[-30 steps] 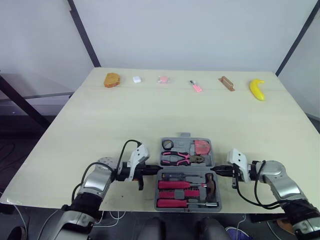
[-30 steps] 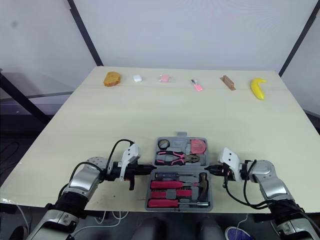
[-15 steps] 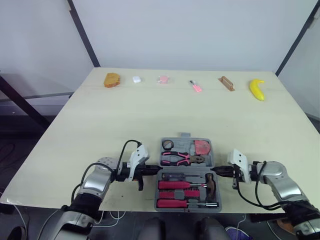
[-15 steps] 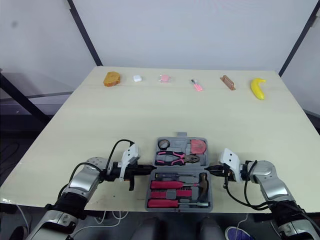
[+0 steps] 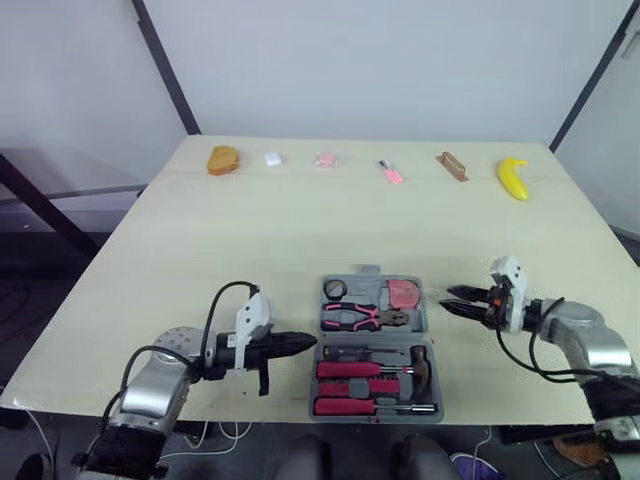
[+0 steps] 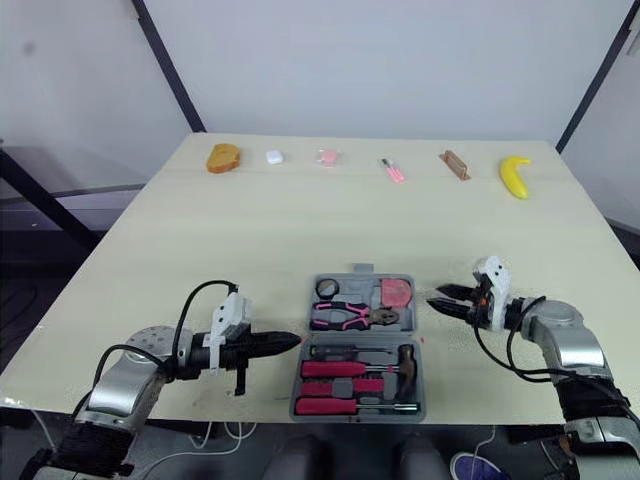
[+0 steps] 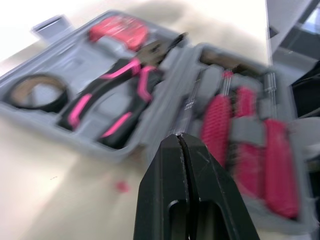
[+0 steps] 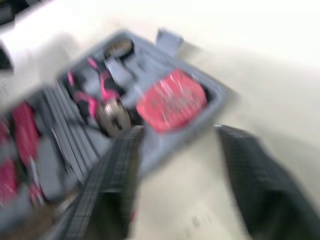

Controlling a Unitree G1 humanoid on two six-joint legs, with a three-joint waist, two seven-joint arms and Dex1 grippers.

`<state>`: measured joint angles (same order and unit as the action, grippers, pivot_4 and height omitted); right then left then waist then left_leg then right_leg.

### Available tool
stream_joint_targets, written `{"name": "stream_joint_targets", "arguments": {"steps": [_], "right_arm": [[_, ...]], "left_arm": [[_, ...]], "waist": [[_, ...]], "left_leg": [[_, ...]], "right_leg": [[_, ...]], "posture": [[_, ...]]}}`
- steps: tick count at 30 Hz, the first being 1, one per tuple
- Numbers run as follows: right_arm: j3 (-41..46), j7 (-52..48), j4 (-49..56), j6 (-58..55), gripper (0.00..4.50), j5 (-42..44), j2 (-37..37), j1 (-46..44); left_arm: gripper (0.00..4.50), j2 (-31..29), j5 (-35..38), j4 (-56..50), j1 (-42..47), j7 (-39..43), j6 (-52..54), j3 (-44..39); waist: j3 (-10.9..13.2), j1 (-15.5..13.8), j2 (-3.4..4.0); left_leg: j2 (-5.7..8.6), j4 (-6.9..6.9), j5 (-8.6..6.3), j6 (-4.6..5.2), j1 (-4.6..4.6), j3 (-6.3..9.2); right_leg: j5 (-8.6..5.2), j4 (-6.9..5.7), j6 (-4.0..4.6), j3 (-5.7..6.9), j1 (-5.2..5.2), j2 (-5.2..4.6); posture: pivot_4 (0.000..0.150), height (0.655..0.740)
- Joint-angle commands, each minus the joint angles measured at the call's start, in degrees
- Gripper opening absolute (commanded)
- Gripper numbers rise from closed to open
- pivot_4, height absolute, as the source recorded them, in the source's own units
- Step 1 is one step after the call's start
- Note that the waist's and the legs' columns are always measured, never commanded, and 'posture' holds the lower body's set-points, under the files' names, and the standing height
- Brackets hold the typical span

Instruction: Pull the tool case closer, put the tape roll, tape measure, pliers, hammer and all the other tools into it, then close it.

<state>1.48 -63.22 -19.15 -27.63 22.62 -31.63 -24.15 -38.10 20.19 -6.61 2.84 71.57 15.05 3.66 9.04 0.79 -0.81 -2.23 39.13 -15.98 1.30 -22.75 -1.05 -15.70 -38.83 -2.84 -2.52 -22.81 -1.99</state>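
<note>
**Case open and loaded, both grippers empty**

Tool case (image 5: 432,338) lies open flat near the front edge of the table (image 5: 300,230), betw. the two arms. Far half holds the tape roll (image 5: 335,289), pliers (image 5: 362,317) and red tape measure (image 5: 404,293). Near half holds the hammer (image 5: 420,362) and pink-handled screwdrivers (image 5: 350,370).

L gripper (image 5: 305,342) is low over the table w/ fingers pressed together, gripping nothing. Its tips are just beside the case's left edge at the hinge line; can't tell if they touch.

R gripper (image 5: 450,298) is to the right of the case's far half, a bit apart from it. Its fingers are partly open w/ nothing betw. them.

Along the far edge, well apart from the case: a banana (image 5: 514,179), a brown block (image 5: 452,166) and some small bits.
</note>
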Motion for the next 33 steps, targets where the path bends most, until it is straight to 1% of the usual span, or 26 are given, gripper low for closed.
{"name": "stream_joint_targets", "arguments": {"steps": [1,2,5,9,13,18,23,28,33], "right_arm": [[-1.0,0.4,-8.5,-5.3,4.33,-0.3,1.6,-7.0],[-1.8,-0.4,-11.4,-6.1,4.43,-0.9,2.0,-8.8],[-4.1,-2.9,-18.5,-7.6,4.43,-2.8,2.9,-12.9],[-7.5,-5.1,-26.7,-6.1,4.43,-6.5,5.1,-17.6],[-7.0,-5.9,-33.7,-4.6,4.43,-7.8,7.7,-21.7],[-6.1,-9.3,-39.9,-3.4,4.43,-8.5,9.6,-24.5],[-4.1,-10.8,-43.8,-3.2,4.43,-8.5,11.8,-26.7],[-2.4,-12.5,-44.0,-3.0,4.43,-8.1,13.2,-27.1],[-0.3,-15.2,-43.2,-2.6,4.43,-7.1,13.0,-27.2]], "left_arm": [[0.0,-1.5,-2.0,-4.6,-2.0,0.6,0.9,4.9],[0.0,-1.6,-2.1,-5.3,-2.4,0.3,1.3,5.7],[0.0,-2.2,-2.6,-6.3,-3.4,0.1,1.6,7.7],[0.0,-2.8,-3.7,-5.9,-3.8,-0.3,2.5,10.0],[0.0,-3.4,-8.3,-1.8,-2.7,-0.9,-0.7,12.8],[0.0,-2.8,-10.5,2.1,-2.4,-2.0,-3.9,14.0],[0.0,-3.3,-11.1,3.7,-2.5,-1.9,-5.8,14.5],[0.0,-3.1,-10.3,4.1,-2.6,-1.7,-5.7,14.2],[0.0,-3.1,-10.3,4.2,-2.6,-1.6,-5.9,14.3]], "waist": [[0.0,0.2,0.04],[0.0,0.2,0.09],[0.1,0.0,0.1],[0.1,0.1,0.12],[0.0,1.0,0.11],[0.0,1.7,0.14],[0.0,1.7,0.16],[0.0,1.8,0.19],[0.0,1.7,0.24]], "left_leg": [[0.02,0.0,0.0,0.0,0.0,-0.01],[0.05,0.0,0.0,0.0,0.04,-0.07],[0.07,-0.02,0.0,0.0,0.02,-0.04],[0.07,-0.06,0.0,0.0,0.0,-0.01],[0.06,-0.06,0.0,0.0,0.08,-0.07],[0.02,-0.09,0.0,0.0,0.12,-0.06],[0.0,-0.13,0.0,0.0,0.15,-0.08],[0.0,-0.15,0.0,0.0,0.17,-0.09],[-0.01,-0.17,0.0,0.0,0.16,-0.09]], "right_leg": [[0.0,-0.01,0.0,-0.01,0.0,0.0],[0.0,-0.02,0.0,-0.05,0.0,0.0],[0.0,0.0,0.01,-0.02,-0.01,0.06],[-0.01,0.02,0.02,0.01,-0.02,0.08],[0.0,-0.03,0.02,-0.04,-0.01,0.09],[0.0,-0.02,0.03,-0.04,0.0,0.12],[0.0,-0.02,0.03,-0.06,0.0,0.09],[0.0,-0.03,0.03,-0.08,0.0,0.09],[0.0,-0.02,0.03,-0.08,0.0,0.07]], "posture": [[0.15,0.74],[0.15,0.74],[0.15,0.74],[0.15,0.74],[0.15,0.74],[0.15,0.74],[0.15,0.74],[0.15,0.74],[0.15,0.74]]}}
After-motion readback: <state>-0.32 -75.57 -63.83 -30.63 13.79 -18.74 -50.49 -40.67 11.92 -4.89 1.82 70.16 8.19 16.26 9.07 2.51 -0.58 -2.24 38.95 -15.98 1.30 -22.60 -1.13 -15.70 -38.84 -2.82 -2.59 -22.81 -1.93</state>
